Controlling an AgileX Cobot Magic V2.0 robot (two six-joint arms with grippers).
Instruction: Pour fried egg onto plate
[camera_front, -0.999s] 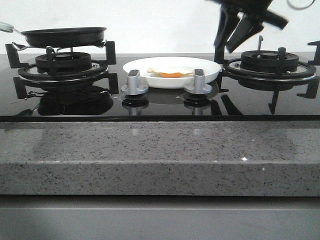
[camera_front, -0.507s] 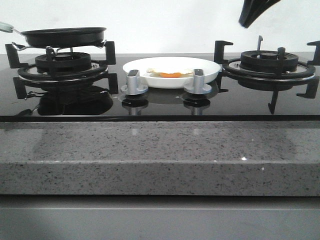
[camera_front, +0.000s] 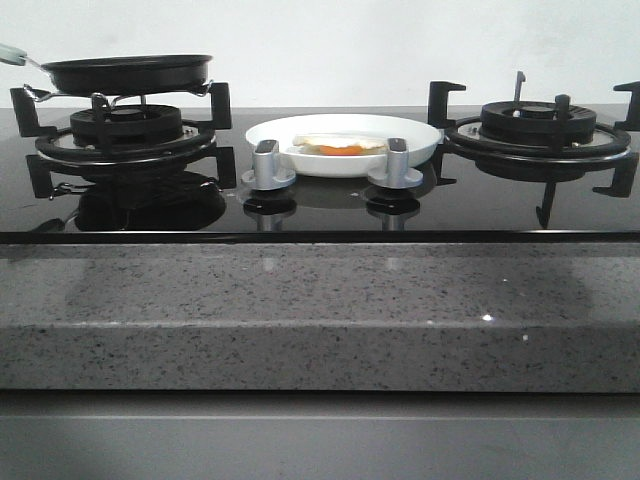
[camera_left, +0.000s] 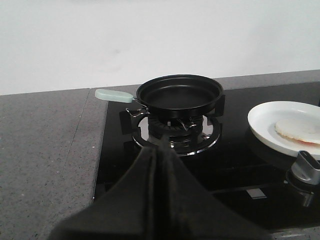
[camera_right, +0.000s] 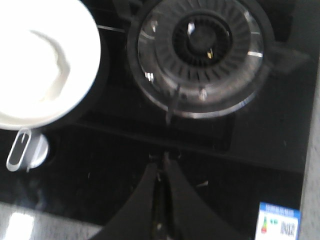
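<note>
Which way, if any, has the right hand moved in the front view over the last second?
Yes. It rose from above the right burner grate and left the front view through the top edge; only the right wrist view shows the right hand, shut.

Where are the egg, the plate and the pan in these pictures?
egg (camera_front: 341, 147), front view, on its orange yolk.
plate (camera_front: 420, 137), front view, on its right rim.
pan (camera_left: 179, 94), left wrist view, on its empty black inside.

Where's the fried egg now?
Front view: the fried egg lies on the white plate, centre of the hob between the two burners, behind the two knobs.
</note>
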